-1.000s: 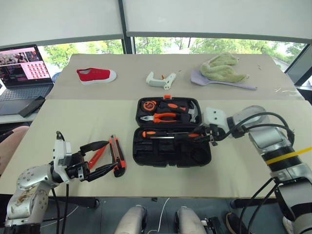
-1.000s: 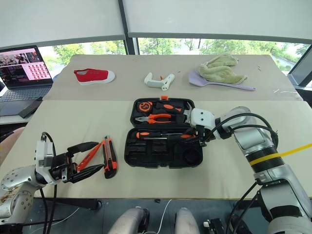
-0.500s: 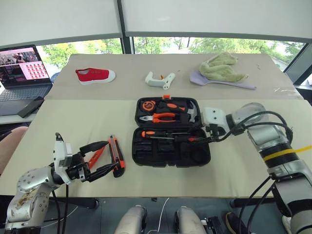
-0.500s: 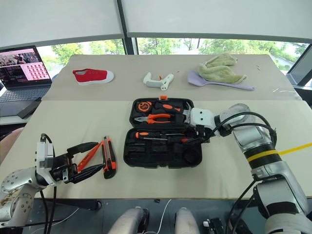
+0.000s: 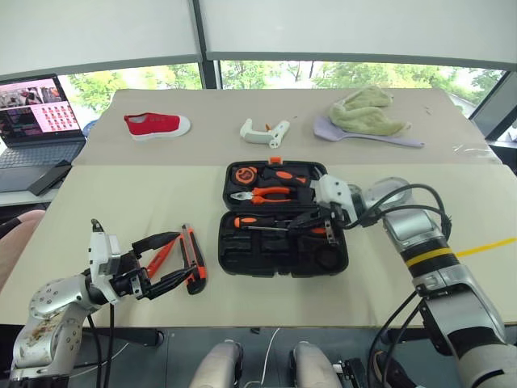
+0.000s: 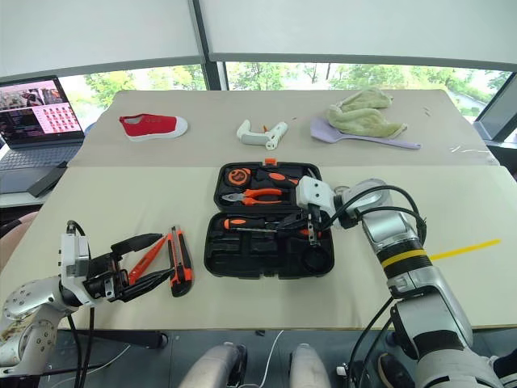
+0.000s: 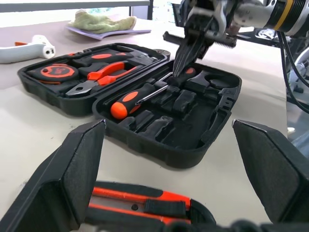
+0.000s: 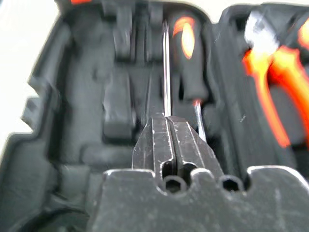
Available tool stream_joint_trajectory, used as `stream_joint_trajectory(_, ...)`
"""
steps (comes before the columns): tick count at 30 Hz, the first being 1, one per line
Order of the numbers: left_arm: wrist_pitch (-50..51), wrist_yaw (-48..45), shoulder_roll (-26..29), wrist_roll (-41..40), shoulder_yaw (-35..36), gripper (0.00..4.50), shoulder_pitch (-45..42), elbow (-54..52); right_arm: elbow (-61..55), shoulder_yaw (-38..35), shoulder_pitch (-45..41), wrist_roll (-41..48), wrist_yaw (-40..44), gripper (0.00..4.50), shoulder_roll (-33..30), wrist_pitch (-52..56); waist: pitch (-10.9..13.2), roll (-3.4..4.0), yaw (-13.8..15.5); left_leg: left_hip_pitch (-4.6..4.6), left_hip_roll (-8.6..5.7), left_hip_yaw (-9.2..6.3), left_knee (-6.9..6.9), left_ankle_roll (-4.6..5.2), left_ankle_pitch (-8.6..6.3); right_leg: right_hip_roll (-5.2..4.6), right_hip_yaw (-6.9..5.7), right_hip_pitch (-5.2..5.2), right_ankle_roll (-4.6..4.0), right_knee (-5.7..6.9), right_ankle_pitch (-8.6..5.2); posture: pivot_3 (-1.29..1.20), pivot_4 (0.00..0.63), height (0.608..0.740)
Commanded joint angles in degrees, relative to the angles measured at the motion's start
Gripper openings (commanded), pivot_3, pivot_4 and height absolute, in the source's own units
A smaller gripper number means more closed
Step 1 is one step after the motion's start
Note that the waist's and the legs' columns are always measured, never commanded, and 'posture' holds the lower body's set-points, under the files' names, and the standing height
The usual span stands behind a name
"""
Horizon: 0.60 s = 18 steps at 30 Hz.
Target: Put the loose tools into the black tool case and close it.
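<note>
The black tool case (image 5: 242, 250) lies open at the table's middle. In its front half lies an orange-and-black screwdriver (image 5: 252, 221), and a second one (image 7: 189, 72) lies beside its shaft. My right gripper (image 5: 304, 227) is shut, pointing down into that half with its tips at the screwdrivers' shafts and nothing visibly between them. On the table left of the case lie the orange-black utility knife (image 5: 195, 259) and the slim orange tester screwdriver (image 5: 161, 257). My left gripper (image 5: 182, 257) stands open around both, low over the table. No tape roll is visible.
The case's back half holds pliers (image 5: 262, 195), a tape measure (image 5: 242, 174) and a hammer (image 5: 317, 187). Farther back lie a red shoe (image 5: 157, 124), a white glue gun (image 5: 265, 131) and a green cloth (image 5: 367, 111). A laptop (image 5: 36, 121) stands far left.
My right gripper has moved left from the case's right rim to over its front half, and its fingers have shut. The left gripper has stayed where it was, open.
</note>
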Motion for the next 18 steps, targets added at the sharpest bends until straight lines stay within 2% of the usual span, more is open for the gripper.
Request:
stream_joint_trajectory(1, -1.2, 0.4, 0.5, 0.4, 0.9, 4.50, 0.3, -1.3, 1.9, 1.5, -0.9, -3.7, -1.1, 0.05, 0.0, -2.3, 0.0, 0.00, -0.1, 0.00, 0.00, 0.00, 0.00, 0.00, 0.00, 0.01, 0.00, 0.00, 0.00, 0.00, 0.00, 0.00, 0.150, 0.740)
stream_joint_trajectory(8, -1.5, 0.8, 0.7, 1.3, 1.8, 4.50, 0.8, -0.7, 2.9, 5.0, -0.7, -7.5, -1.0, 0.05, 1.3, -2.8, 0.0, -0.02, -0.2, 0.28, 0.05, 0.00, 0.00, -0.01, 0.00, 0.07, 0.00, 0.26, -0.01, 0.00, 0.00, 0.00, 0.150, 0.740)
stream_joint_trajectory(13, -1.8, 1.4, 0.8, 1.6, 2.7, 4.50, 1.5, -0.5, 0.7, 4.7, 0.3, -6.5, -0.6, 0.05, 2.3, -4.1, 0.0, -0.04, -0.2, 0.53, 0.08, -0.01, -0.03, -0.01, -0.01, 0.10, 0.00, 0.54, -0.01, -0.03, 0.00, 0.00, 0.150, 0.740)
stream_joint_trajectory(18, -0.1, 3.0, 1.3, -0.8, 8.0, 4.50, 4.8, 0.3, -2.9, -5.5, 0.7, 3.1, -2.2, 0.05, 2.7, -3.6, 0.0, -0.05, -0.4, 0.47, 0.14, -0.01, -0.07, -0.04, -0.03, 0.13, 0.02, 0.55, -0.03, -0.02, 0.01, 0.00, 0.150, 0.740)
